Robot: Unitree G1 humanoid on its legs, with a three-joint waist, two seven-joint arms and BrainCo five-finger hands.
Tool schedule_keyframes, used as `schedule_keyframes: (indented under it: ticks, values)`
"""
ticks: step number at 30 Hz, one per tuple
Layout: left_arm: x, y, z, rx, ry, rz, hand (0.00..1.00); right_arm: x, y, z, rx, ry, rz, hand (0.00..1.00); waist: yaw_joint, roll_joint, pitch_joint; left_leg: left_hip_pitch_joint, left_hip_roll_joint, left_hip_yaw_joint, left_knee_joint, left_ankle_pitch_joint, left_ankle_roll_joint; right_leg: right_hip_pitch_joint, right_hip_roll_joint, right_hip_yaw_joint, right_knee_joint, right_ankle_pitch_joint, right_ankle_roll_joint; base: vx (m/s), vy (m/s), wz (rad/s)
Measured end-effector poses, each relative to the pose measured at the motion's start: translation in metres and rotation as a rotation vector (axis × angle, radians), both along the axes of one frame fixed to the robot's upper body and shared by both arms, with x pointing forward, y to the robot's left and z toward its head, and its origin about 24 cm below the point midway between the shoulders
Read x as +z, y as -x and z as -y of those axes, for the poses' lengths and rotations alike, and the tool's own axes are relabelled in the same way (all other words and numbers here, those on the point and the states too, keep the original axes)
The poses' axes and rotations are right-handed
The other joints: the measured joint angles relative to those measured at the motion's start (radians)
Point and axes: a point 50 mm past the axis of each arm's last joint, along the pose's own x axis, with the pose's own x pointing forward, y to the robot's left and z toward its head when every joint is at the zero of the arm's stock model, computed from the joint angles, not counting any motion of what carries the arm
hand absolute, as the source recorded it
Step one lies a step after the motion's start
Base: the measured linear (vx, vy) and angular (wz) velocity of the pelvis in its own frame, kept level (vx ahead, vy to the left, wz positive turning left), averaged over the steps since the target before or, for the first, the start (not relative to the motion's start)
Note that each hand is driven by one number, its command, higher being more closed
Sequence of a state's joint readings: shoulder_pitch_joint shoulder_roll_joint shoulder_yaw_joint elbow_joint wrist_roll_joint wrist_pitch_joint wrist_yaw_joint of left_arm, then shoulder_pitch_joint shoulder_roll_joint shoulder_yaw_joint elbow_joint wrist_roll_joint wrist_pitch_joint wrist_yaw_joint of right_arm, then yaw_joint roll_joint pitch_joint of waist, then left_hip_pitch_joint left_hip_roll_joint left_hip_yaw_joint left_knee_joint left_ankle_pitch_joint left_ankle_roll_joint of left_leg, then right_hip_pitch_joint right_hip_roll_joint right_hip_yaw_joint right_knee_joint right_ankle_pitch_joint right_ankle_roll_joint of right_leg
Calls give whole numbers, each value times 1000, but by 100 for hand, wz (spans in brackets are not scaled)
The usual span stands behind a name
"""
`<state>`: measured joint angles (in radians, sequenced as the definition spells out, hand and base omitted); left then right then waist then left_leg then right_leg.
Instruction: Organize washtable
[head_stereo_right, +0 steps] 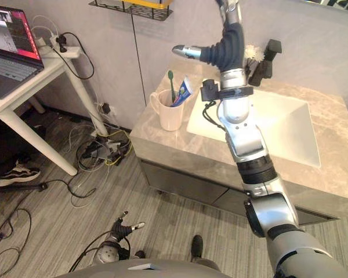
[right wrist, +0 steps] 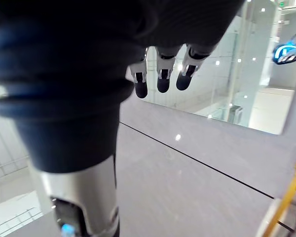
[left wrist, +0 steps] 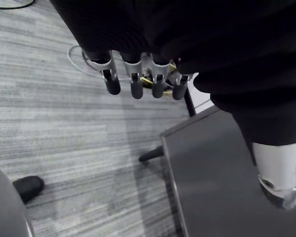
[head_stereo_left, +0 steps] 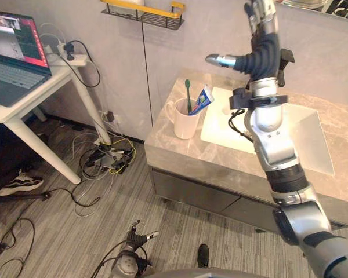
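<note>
**Reaching high above the washtable, both hands empty**

Item: white cup [head_stereo_left: 184, 120] on the counter [head_stereo_left: 174, 149], just beside the sink [head_stereo_left: 304, 124]. It holds a green toothbrush [head_stereo_left: 188, 91] and a toothpaste tube [head_stereo_left: 205, 99].
Right hand [head_stereo_left: 260, 22]: raised near the wall over the basin, fingers loose, holding nothing.
Left hand [head_stereo_left: 137, 235]: low by the floor, fingers relaxed, empty.
Status: brush and paste look stowed. The dark object [head_stereo_right: 265, 63] at the back of the counter is the faucet, and little seems left.
</note>
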<state>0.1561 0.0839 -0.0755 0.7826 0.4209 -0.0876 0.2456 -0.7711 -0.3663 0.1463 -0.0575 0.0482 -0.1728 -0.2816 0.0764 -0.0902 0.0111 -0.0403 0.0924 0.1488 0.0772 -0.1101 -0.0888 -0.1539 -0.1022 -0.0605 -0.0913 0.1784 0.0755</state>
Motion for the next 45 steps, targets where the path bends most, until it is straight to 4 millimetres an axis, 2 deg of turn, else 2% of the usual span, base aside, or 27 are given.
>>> schedule_keyframes:
  ticks: [2, 4, 5, 7, 8, 10, 11, 12, 14, 15, 16, 17, 19, 20, 22, 23, 25, 26, 28, 30, 34, 35, 39, 41, 43, 44, 45]
  values:
    - [-1, 2, -1, 0, -4, -8, 0, 2, 12, 13, -25, -1, 45, 0, -10, -1, -3, 13, 0, 5, -6, 0, 0, 3, 1, 6, 0, 0, 1, 31, 6, -8]
    - [-3, 4, -2, -18, -20, -28, 0, -13, 30, 41, -82, -29, 54, 0, -17, -2, -18, 14, 0, 20, -8, -8, 2, 2, 3, 20, 0, -6, 6, 40, 8, -18]
    - [-5, 5, -2, -15, -21, -37, 0, -20, 34, 49, -97, -45, 38, 0, -22, -1, -24, 17, 0, 24, -8, -10, 3, 2, 4, 22, 0, -7, 7, 50, 4, -18]
    - [-8, 11, -7, 32, -17, -63, 0, -53, 52, 76, -119, -133, -66, 0, -42, 4, -34, 31, 1, 42, -15, -14, 3, 2, 10, 43, 0, -9, 8, 45, -1, -24]
    - [-8, 12, -9, 57, -12, -68, 0, -62, 57, 83, -131, -156, -92, 0, -44, 5, -35, 35, 1, 49, -16, -17, 2, 2, 10, 51, 0, -9, 8, 43, 5, -38]
    - [-12, 22, -20, 221, 22, -94, 0, -89, 80, 106, -228, -243, -165, 0, -62, 10, -41, 52, 4, 76, -25, -23, -1, 1, 18, 71, 0, -15, 8, 44, -4, -37]
    - [-17, 33, -25, 327, 47, -128, 0, -103, 95, 117, -284, -310, -198, 0, -77, 16, -52, 59, 6, 91, -31, -25, -1, -2, 23, 78, 0, -23, 11, 44, -22, -30]
    - [-19, 39, -28, 393, 65, -145, 0, -110, 102, 122, -318, -337, -215, 0, -87, 20, -59, 64, 7, 98, -35, -26, -3, -4, 27, 85, 0, -22, 11, 67, -14, -35]
    - [-23, 54, -34, 577, 112, -174, 0, -141, 129, 137, -454, -436, -312, 0, -101, 33, -75, 89, 15, 134, -41, -37, -6, -2, 41, 119, 0, -20, 7, 72, -5, -47]
    - [-24, 56, -35, 597, 113, -177, 0, -151, 136, 140, -493, -457, -346, 0, -103, 35, -78, 93, 16, 140, -39, -41, -9, -1, 44, 126, 0, -20, 7, 50, -9, -41]
    - [-24, 58, -35, 618, 119, -179, 0, -169, 148, 144, -555, -502, -417, 0, -110, 36, -79, 98, 19, 147, -36, -45, -10, 2, 47, 133, 0, -20, 7, 30, -6, -17]
    - [-24, 58, -35, 635, 127, -176, 0, -178, 153, 145, -585, -521, -454, 0, -117, 36, -79, 98, 19, 147, -35, -46, -10, 2, 47, 133, 0, -20, 7, 15, 0, -10]
    - [-25, 59, -32, 665, 149, -173, 0, -218, 172, 145, -717, -532, -643, 0, -132, 35, -79, 100, 18, 151, -33, -49, -10, 3, 47, 137, 0, -20, 7, -3, 8, -5]
    - [-25, 58, -30, 676, 159, -171, 0, -230, 178, 145, -745, -534, -705, 0, -131, 36, -78, 100, 18, 152, -31, -51, -9, 3, 47, 138, 0, -20, 7, 1, 11, -6]
    - [-26, 57, -26, 722, 192, -159, 0, -277, 200, 143, -848, -551, -950, 0, -126, 42, -74, 100, 18, 162, -27, -57, -8, 4, 46, 146, 0, -20, 7, 1, 15, -8]
    - [-25, 57, -26, 737, 195, -154, 0, -287, 206, 142, -867, -562, -999, 0, -124, 45, -72, 100, 18, 163, -27, -58, -7, 4, 46, 149, 0, -20, 7, 2, 17, -7]
    - [-25, 56, -24, 792, 216, -128, 0, -333, 228, 136, -931, -629, -1207, 0, -123, 56, -64, 102, 18, 168, -21, -62, -5, 9, 45, 150, 0, -20, 7, 3, 8, -2]
    - [-25, 55, -24, 798, 219, -124, 0, -340, 232, 135, -937, -633, -1242, 0, -122, 58, -62, 102, 17, 169, -21, -63, -4, 10, 44, 150, 0, -20, 7, 0, 0, 0]
    - [-24, 53, -22, 846, 258, -93, 0, -379, 251, 119, -927, -644, -1462, 0, -120, 71, -51, 113, 18, 170, -22, -63, -4, 19, 45, 149, 0, -21, 7, 0, 0, 0]
    - [-24, 51, -21, 898, 298, -70, 0, -400, 263, 112, -933, -657, -1585, 0, -119, 72, -37, 121, 18, 169, -22, -63, -4, 28, 45, 148, 0, -22, 6, 0, 0, 0]
    - [-23, 47, -20, 957, 360, -35, 0, -430, 287, 107, -977, -734, -1778, 0, -117, 89, -18, 135, 19, 166, -23, -63, -5, 44, 46, 143, -1, -24, 2, 0, -4, 2]
    - [-23, 44, -20, 1007, 412, -15, 0, -438, 300, 107, -1010, -841, -1832, 0, -117, 91, -10, 151, 21, 159, -26, -63, -5, 61, 46, 133, -1, -28, 1, -7, -9, 9]
    - [-20, 34, -27, 1184, 561, 86, 0, -449, 322, 95, -977, -963, -1939, 0, -99, 88, -10, 166, 25, 157, -33, -65, -8, 75, 51, 130, -5, -32, -4, -3, -2, 2]
    - [-9, 21, -37, 1286, 647, 219, 0, -451, 325, 92, -954, -987, -1949, 0, -99, 87, -9, 166, 26, 156, -34, -70, -14, 75, 52, 129, -6, -34, -4, -7, -5, 2]
    - [21, -6, -59, 1340, 746, 496, 0, -452, 324, 88, -913, -1009, -1954, 0, -99, 80, -6, 158, 30, 147, -36, -73, -11, 70, 55, 122, -6, -41, -8, 3, -23, 8]
    - [30, -12, -65, 1333, 754, 566, 0, -452, 323, 87, -903, -1003, -1956, 0, -99, 77, -5, 158, 31, 146, -37, -73, -11, 70, 56, 121, -6, -42, -9, 26, -29, 6]
    - [49, -22, -75, 1323, 769, 699, 0, -452, 322, 86, -894, -1021, -1947, 0, -99, 76, -4, 158, 34, 145, -38, -72, -13, 70, 59, 119, -6, -44, -12, 45, -21, 5]
